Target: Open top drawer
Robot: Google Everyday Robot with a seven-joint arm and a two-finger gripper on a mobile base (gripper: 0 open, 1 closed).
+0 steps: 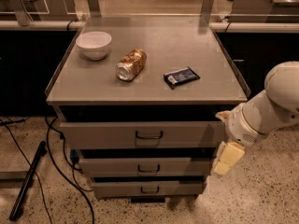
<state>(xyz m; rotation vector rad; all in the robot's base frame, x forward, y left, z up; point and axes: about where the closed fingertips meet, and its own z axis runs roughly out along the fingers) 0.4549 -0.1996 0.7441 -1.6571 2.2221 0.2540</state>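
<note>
The top drawer (107, 135) is the widest grey metal front of three, just under the cabinet top, with a dark wire pull handle (149, 135) at its centre. A dark gap shows above it. My gripper (226, 158), cream-coloured, hangs from the white arm (266, 111) at the cabinet's right front corner. It sits below the right end of the top drawer front, level with the second drawer, well to the right of the handle. It holds nothing that I can see.
Two narrower drawer fronts (145, 168) sit below. On the cabinet top (187, 41) are a white bowl (94, 44), a can lying on its side (131, 65) and a dark packet (181, 76). Cables (51, 148) and a black rod (28, 181) lie on the floor at left.
</note>
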